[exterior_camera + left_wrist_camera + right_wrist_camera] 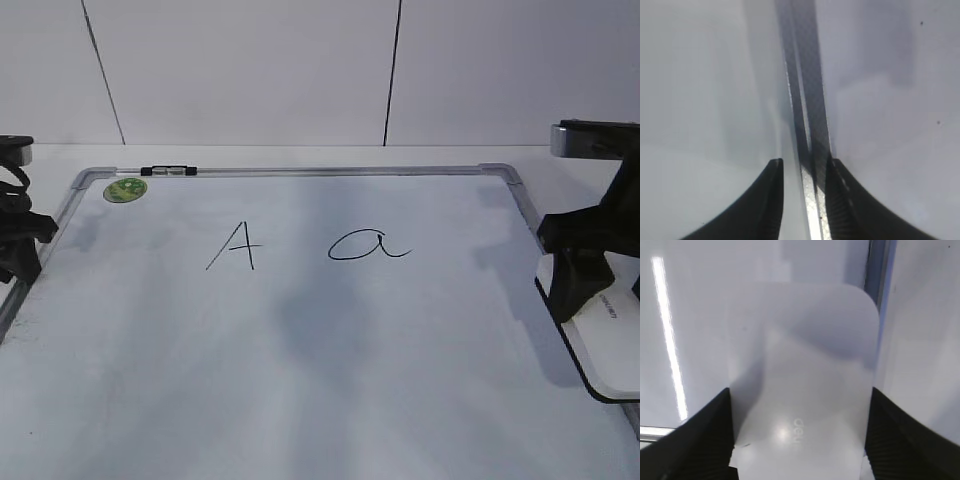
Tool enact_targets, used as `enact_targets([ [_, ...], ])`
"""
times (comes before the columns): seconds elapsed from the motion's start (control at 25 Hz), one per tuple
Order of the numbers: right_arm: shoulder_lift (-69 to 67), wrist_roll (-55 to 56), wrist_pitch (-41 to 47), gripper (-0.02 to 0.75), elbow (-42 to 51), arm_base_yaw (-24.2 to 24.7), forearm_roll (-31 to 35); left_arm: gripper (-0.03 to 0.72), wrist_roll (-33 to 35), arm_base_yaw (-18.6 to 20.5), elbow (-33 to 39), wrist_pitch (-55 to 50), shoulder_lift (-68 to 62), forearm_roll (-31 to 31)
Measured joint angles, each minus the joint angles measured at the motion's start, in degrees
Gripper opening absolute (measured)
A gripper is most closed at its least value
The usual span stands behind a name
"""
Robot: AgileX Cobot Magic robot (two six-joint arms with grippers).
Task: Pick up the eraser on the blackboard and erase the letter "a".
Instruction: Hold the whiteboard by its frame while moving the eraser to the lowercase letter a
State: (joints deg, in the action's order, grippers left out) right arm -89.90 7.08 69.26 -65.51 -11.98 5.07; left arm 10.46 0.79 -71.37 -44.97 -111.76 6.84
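Look at your right gripper [799, 440]; its two black fingers [700, 440] are spread wide, one on each long side of the oblong white plastic eraser [805, 380] with rounded corners and small grey letters on top; the fingers grip it, so count it as held

The eraser is up in the air above the right edge of the big white dry-erase whiteboard [300, 340] with the grey metal frame, close to the near right corner; in the outside view you see it under the right gripper [583, 300], dark side down

The thin black curly letter "a" [368, 245] is up near the middle of the board, well apart from the eraser; the pointy black capital "A" [233, 246] sits just to its left

Your left gripper [805, 167] hangs over the grey frame on the left side; its fingers stand a little apart and hold nothing

What could go wrong: if your grip is too high, the smooth eraser may slip out; if you hold it crooked, it may tilt and wipe badly; if you wipe too far left, you could rub out the capital "A" too; the frame by the eraser could catch a finger
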Motion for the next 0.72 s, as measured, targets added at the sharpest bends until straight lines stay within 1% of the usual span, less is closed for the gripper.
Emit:
enact_targets([
  [0.08, 0.0, 0.0, 0.0, 0.573, 0.0, 0.0, 0.0, 0.148, 0.0, 0.0, 0.0, 0.0, 0.0, 0.2],
  [0.16, 0.0, 0.0, -0.1, 0.573, 0.0, 0.0, 0.0, 0.074, 0.0, 0.0, -0.2, 0.0, 0.0, 0.3],
  [0.2, 0.0, 0.0, -0.2, 0.573, 0.0, 0.0, 0.0, 0.052, 0.0, 0.0, -0.1, 0.0, 0.0, 0.4],
  [0.28, 0.0, 0.0, -0.2, 0.573, 0.0, 0.0, 0.0, 0.04, -0.4, 0.0, -0.1, 0.0, 0.0, 0.8],
  [0.52, 0.0, 0.0, -0.5, 0.573, 0.0, 0.0, 0.1, 0.035, -0.7, 0.0, -0.1, -0.1, 0.0, 0.9],
  [0.72, 0.0, -1.5, -1.1, 0.573, 0.0, -0.3, 2.0, 0.035, -0.7, 0.0, -0.1, -0.1, 0.0, 0.9],
])
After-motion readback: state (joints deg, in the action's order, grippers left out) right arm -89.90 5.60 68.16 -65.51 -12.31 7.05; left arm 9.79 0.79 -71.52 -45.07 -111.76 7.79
